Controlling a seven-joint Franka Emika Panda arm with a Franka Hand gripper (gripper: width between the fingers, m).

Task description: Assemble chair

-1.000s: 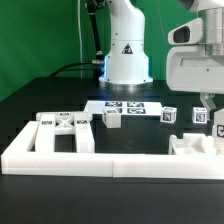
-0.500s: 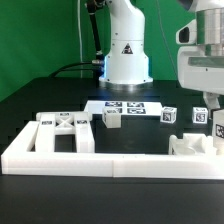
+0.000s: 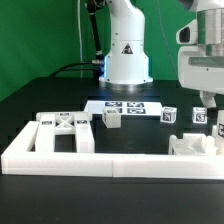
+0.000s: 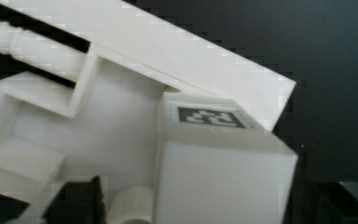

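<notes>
Black table [image 3: 30, 95], green backdrop. A white border rail [image 3: 100, 160] encloses the front and the exterior view's left side. Behind it lie the chair parts: a ladder-like frame [image 3: 62, 124], a leg block [image 3: 112, 117] beside the marker board [image 3: 125, 105], and a larger chair piece [image 3: 192, 146] at the exterior view's right. The gripper [image 3: 207, 103] hangs above this piece, released: its fingers [image 4: 78, 200] are spread to either side.

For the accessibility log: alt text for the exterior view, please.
A white robot arm's gripper hangs over tagged white chair parts at the exterior view's right; a ladder-like frame lies at its left, behind a long white rail.
</notes>
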